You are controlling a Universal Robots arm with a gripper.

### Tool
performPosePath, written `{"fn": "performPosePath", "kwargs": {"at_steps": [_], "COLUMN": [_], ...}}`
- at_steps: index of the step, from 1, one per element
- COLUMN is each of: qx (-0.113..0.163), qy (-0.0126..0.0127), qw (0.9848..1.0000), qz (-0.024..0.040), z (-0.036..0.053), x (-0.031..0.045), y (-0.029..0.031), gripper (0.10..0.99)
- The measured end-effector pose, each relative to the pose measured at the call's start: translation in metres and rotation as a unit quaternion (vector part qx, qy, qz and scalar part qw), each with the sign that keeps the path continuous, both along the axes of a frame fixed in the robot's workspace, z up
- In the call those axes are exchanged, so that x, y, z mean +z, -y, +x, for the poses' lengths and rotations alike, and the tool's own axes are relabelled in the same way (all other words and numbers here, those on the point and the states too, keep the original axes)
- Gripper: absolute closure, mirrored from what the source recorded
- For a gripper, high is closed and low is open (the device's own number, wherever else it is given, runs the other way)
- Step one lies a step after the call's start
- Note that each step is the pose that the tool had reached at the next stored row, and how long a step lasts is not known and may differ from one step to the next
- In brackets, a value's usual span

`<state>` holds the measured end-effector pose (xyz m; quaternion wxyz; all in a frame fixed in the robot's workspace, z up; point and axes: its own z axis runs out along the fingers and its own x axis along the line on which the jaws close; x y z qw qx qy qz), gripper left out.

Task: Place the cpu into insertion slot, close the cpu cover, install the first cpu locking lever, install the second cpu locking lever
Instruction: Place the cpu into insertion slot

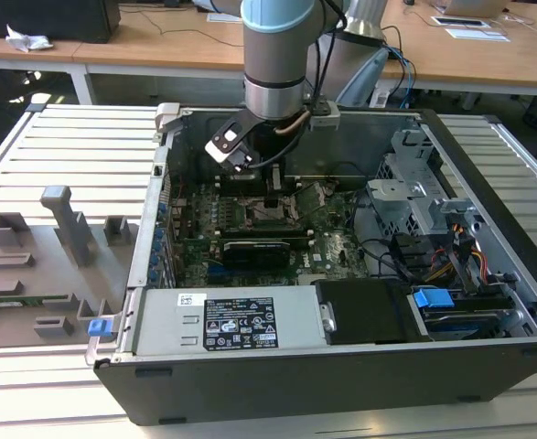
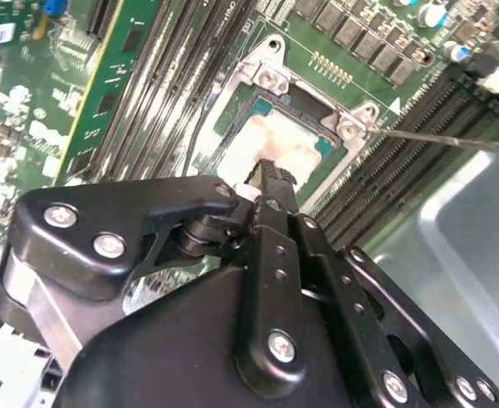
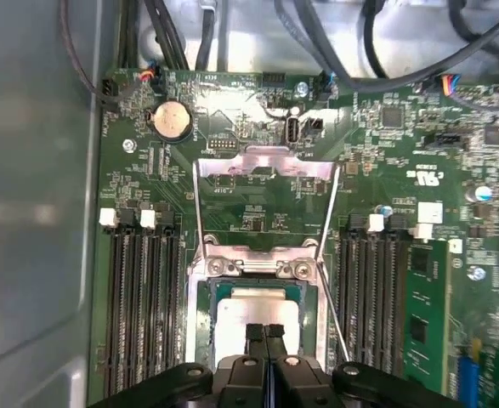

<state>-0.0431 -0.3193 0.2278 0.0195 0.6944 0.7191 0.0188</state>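
**Open computer case on the work surface, end effector over the socket.** A white slatted tabletop [image 1: 67, 128] is carrying an open-topped computer case [image 1: 341, 384]. Wooden desks [image 1: 140, 41] are running behind it, and a grey fixture tray [image 1: 30, 274] is lying at the exterior view's left.

Inside the case a green motherboard [image 1: 195, 238] is lying flat. A power supply [image 1: 222, 320] is sitting along the wall nearest the exterior camera, and a drive cage [image 1: 414, 183] is standing at the exterior view's right.

In the first wrist view the cpu [image 3: 253, 310] is sitting in the insertion slot [image 3: 205, 323], its pale metal top facing up. The cpu cover [image 3: 262, 158] is tilting back, open, from its hinged edge.

The end effector [image 3: 265, 330] is hanging directly over the cpu with its two fingers pressed together and nothing between them. Whether the tips are touching the chip cannot be told.

A thin locking lever [image 3: 332, 310] is standing raised just beside the slot. Black memory slots [image 3: 143, 306] are flanking the slot on both sides.
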Motion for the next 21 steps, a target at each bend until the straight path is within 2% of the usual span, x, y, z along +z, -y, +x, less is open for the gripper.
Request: {"fn": "performPosePath", "kwargs": {"at_steps": [2, 4, 9, 11, 13, 15, 21], "qx": [0.0, 0.0, 0.0, 0.0, 0.0, 0.0, 0.0], "qy": [0.0, 0.0, 0.0, 0.0, 0.0, 0.0, 0.0], "qw": [1.0, 1.0, 1.0, 1.0, 1.0, 1.0, 1.0], "qz": [0.0, 0.0, 0.0, 0.0, 0.0, 0.0, 0.0], "z": [0.0, 0.0001, 0.0001, 0.0001, 0.0001, 0.0001, 0.0002], "x": [0.0168, 0.0275, 0.0426, 0.0518, 0.0563, 0.0644, 0.0778], "y": [0.0, 0.0, 0.0, 0.0, 0.0, 0.0, 0.0], "gripper": [0.98, 0.98, 0.98, 0.98, 0.98, 0.98, 0.98]}}
